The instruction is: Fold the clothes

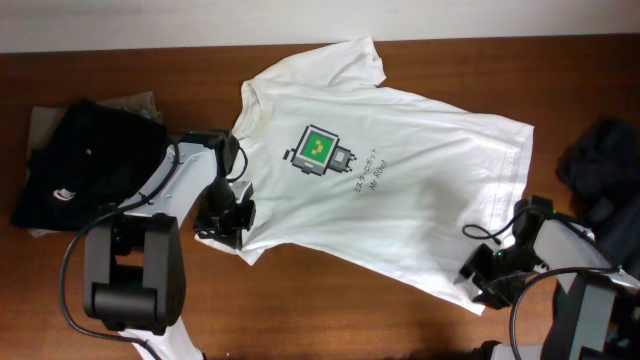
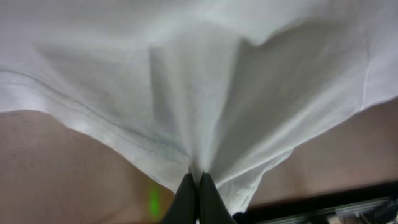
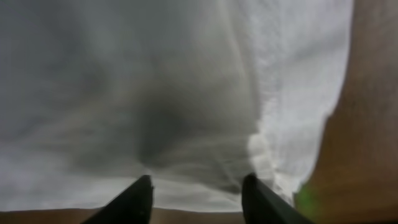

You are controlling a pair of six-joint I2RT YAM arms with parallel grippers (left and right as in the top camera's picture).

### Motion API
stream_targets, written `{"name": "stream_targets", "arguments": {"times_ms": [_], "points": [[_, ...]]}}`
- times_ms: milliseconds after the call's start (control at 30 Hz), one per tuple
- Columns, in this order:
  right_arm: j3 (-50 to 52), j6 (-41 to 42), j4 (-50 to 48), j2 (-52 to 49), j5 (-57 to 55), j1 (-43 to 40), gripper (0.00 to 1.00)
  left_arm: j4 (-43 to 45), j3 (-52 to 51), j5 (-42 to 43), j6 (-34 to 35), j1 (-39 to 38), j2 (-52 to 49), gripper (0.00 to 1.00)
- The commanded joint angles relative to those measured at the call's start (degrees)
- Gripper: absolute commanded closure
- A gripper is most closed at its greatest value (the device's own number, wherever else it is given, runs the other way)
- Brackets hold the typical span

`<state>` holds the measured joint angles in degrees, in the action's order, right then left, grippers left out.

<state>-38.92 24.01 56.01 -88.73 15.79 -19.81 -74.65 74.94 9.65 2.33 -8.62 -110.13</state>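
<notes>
Left gripper [image 2: 196, 183] tight on the white T-shirt [image 1: 420, 200] hem, right gripper [image 3: 196, 186] agape over its far corner, table [image 1: 330, 320] beyond.

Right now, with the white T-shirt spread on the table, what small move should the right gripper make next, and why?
Probably close the right gripper. Its jaws stand open with the edge of the white T-shirt lying at the gap between them, while the left gripper is shut on its own edge of the cloth.

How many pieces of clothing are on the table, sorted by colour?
White: 1, T-shirt
Black: 1, folded garment at left
Tan: 1, cloth beneath it
Dark grey: 1, heap at right edge
Total: 4
</notes>
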Motion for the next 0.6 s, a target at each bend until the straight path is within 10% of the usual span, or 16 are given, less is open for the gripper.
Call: {"name": "stream_targets", "arguments": {"times_ms": [0,233,267,300,367,500,567], "points": [[0.00,5.64,-0.74,0.28,-10.99,-1.62,0.84,-3.02,0.55,0.68,-2.14,-0.22,1.20,0.99],[-10.58,0.98,3.02,0.28,-15.67,-9.75,0.94,-4.81,0.15,7.10,-1.86,-9.14,1.20,0.99],[-11.02,-2.21,4.09,0.28,-13.81,-9.75,0.84,-4.35,0.15,6.60,-1.84,-11.19,1.20,0.99],[-10.86,-3.21,6.19,0.28,-13.11,-9.75,0.48,-3.67,0.15,5.20,-0.79,-13.18,1.20,0.99],[-7.28,-3.19,5.95,0.28,-12.31,-9.75,0.41,-3.63,0.15,3.67,0.70,-14.25,1.20,0.99],[2.71,-2.97,-5.09,0.28,-3.30,-9.75,0.40,-6.73,0.15,-0.72,0.68,-14.10,1.20,0.99],[3.32,-1.73,-7.45,0.28,-2.54,-9.90,0.62,-7.63,0.15,-0.74,0.68,-14.10,1.20,0.94]]}}
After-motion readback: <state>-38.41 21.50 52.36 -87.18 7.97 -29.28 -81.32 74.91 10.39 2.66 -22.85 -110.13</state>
